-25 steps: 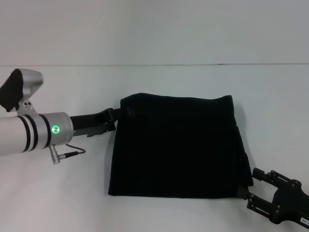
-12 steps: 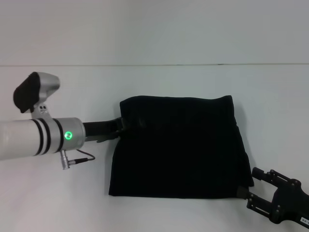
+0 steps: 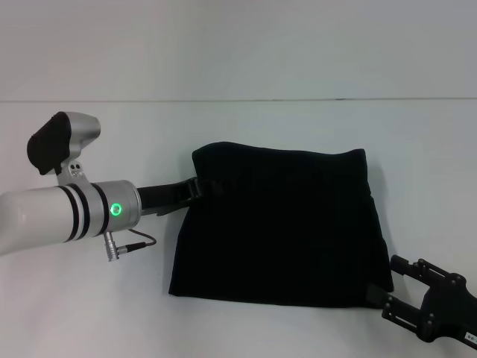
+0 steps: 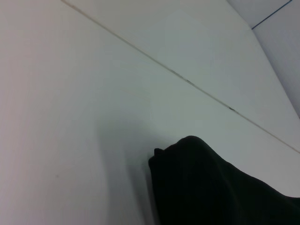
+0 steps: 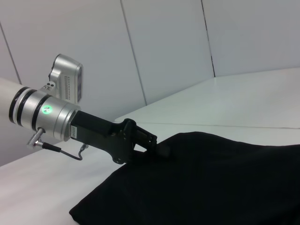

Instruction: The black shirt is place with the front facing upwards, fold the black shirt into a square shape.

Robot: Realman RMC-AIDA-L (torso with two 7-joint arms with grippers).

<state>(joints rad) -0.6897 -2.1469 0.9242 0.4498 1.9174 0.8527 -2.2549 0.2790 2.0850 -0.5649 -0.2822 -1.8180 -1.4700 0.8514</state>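
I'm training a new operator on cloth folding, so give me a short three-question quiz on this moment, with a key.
1. True or false: the black shirt lies spread out flat with both sleeves showing.
2. Which gripper is at the shirt's far left corner? A) left gripper B) right gripper C) neither
3. Fill in: the right gripper sits off the shirt's near ____ corner.

Key
1. False. It is already folded into a roughly square block on the white table, with no sleeves showing.
2. A. The left gripper reaches onto that corner, as the right wrist view also shows.
3. right. Its fingers are spread open, beside the cloth edge.
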